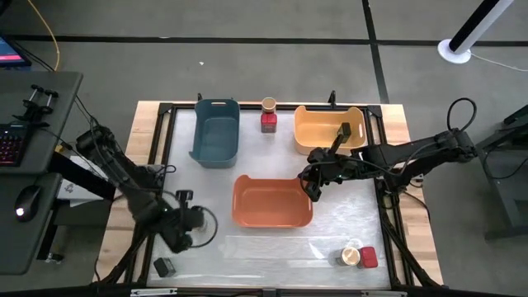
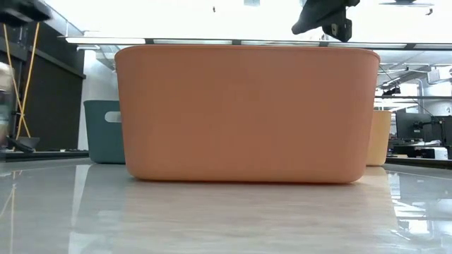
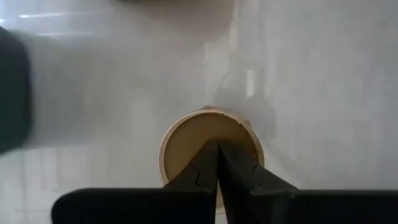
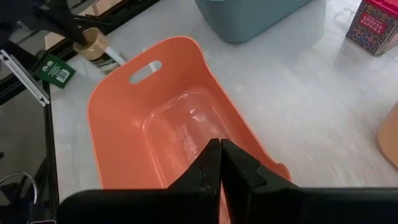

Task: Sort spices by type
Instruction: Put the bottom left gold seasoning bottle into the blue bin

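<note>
Hovering closed left tool [image 3: 217,163] over tan-lidded jar [image 3: 208,146]; right tool [image 4: 221,163] above orange bin [image 4: 161,106]

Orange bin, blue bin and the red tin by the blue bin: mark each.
Orange bin [image 1: 241,191], high view, left rim.
Blue bin [image 1: 216,136], high view, bare floor inside.
Red tin [image 1: 268,124], high view, its top.

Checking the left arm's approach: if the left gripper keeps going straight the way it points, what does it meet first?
Most likely the tan lid of a round jar: the shut left gripper points down right over it. How much gap remains is unclear.
</note>
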